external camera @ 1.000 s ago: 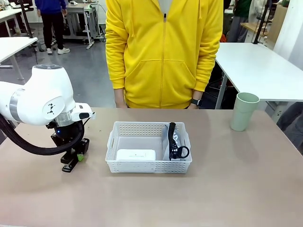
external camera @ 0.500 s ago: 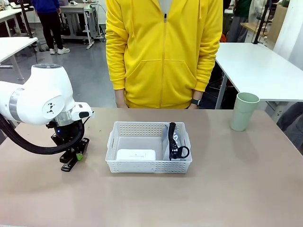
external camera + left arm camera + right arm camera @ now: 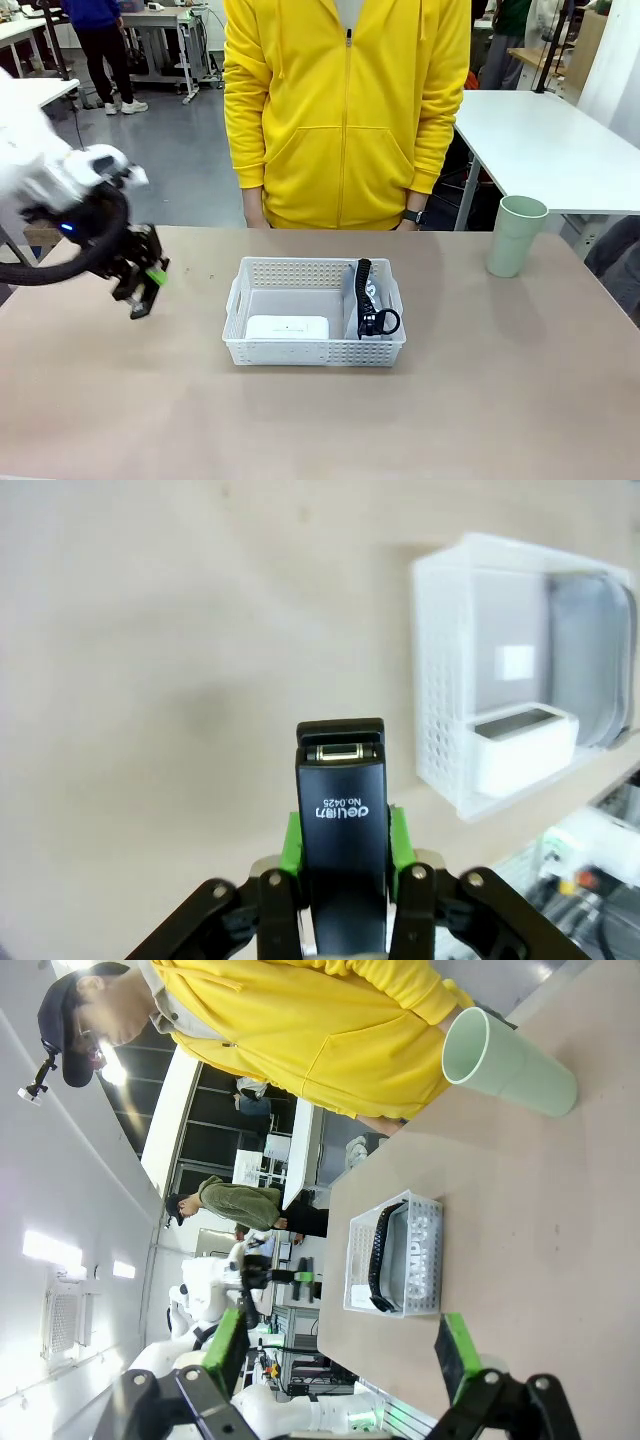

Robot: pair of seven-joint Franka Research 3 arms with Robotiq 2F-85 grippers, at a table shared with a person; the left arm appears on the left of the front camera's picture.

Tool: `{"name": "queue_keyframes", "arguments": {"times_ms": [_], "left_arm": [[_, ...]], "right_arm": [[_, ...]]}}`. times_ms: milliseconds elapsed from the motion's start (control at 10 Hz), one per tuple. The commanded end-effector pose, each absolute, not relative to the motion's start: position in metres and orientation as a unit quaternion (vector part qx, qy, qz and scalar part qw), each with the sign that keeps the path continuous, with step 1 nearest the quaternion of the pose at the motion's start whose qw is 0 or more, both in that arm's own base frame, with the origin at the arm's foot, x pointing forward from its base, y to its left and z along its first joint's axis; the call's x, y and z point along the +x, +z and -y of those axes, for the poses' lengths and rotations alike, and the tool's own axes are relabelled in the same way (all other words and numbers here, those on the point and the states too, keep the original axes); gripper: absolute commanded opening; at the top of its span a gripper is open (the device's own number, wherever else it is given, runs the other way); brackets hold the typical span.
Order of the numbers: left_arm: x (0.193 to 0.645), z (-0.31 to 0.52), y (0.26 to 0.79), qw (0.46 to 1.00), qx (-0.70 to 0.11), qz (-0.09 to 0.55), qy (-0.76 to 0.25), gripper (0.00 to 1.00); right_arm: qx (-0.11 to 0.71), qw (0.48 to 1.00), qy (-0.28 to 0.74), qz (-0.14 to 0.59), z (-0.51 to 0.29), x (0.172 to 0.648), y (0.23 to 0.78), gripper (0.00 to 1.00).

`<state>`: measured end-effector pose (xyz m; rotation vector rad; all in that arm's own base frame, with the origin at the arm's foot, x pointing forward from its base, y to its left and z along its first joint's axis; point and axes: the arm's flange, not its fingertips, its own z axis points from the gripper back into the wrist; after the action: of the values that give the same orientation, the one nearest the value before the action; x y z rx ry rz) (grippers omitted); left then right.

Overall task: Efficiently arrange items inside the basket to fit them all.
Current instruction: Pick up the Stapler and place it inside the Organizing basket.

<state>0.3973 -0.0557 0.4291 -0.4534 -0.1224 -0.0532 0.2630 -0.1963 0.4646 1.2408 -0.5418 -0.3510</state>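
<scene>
Clearances for my two grippers:
1. Table (image 3: 480, 400): bare to the left, right and near side of the basket (image 3: 310, 352). Nothing stands between my left gripper (image 3: 140, 293), clamped on the stapler (image 3: 341, 820), and the basket's left wall.
2. Basket floor: the far-left part is free. The box (image 3: 287, 327) takes the near-left, and the pouch (image 3: 588, 650) fills the right strip.
3. Cup (image 3: 517, 235): upright at the far right, well apart from the basket.
4. Person (image 3: 345, 120): stands at the far edge, behind the basket.
5. My right gripper (image 3: 340, 1355): jaws wide, with bare table ahead up to the basket.
</scene>
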Motion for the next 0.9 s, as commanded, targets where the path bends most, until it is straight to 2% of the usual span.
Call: {"name": "queue_keyframes", "arguments": {"times_ms": [0, 400, 500, 600, 800], "left_arm": [[0.352, 0.011, 0.435, 0.95, -0.295, 0.097, -0.037, 0.0], [0.295, -0.058, 0.439, 0.92, -0.357, 0.163, 0.024, 0.0], [0.293, -0.067, 0.436, 0.919, -0.362, 0.15, 0.048, 0.0], [0.33, -0.063, 0.461, 0.929, -0.34, 0.148, 0.017, 0.0], [0.33, -0.063, 0.461, 0.929, -0.34, 0.148, 0.017, 0.0]], "right_arm": [[0.576, 0.758, -0.152, 0.264, 0.196, 0.265, 0.465, 1.0], [0.576, 0.758, -0.152, 0.264, 0.196, 0.265, 0.465, 1.0], [0.576, 0.758, -0.152, 0.264, 0.196, 0.265, 0.465, 1.0], [0.576, 0.758, -0.152, 0.264, 0.196, 0.265, 0.465, 1.0], [0.576, 0.758, -0.152, 0.264, 0.196, 0.265, 0.465, 1.0]]}}
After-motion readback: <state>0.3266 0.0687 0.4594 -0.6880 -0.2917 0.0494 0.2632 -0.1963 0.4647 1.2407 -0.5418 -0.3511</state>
